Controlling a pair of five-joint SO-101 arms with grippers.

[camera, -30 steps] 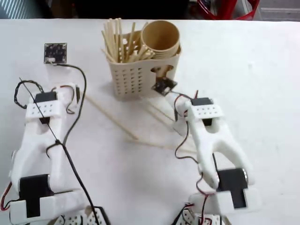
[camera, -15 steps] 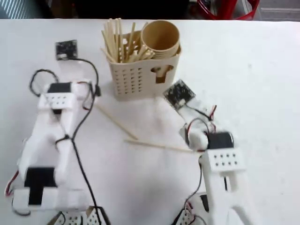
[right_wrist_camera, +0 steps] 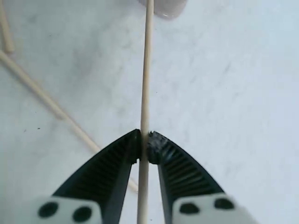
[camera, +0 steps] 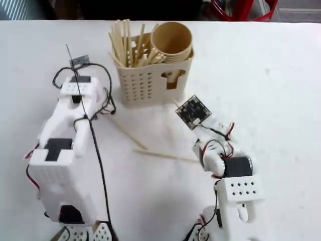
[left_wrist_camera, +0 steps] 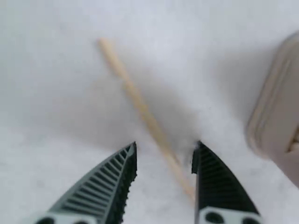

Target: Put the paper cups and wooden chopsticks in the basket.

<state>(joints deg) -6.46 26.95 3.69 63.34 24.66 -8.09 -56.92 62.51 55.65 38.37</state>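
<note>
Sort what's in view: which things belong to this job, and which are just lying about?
Job: basket; paper cups and chopstick bundle inside it; first chopstick straddled by the open left pincer; second chopstick clamped in the right pincer; third chopstick loose on the table.
Lying about: red object beyond the table's far edge.

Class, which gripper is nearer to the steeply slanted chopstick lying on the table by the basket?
Left. The left gripper is open and straddles that chopstick. The right gripper is apart from it, shut on a second chopstick.
</note>
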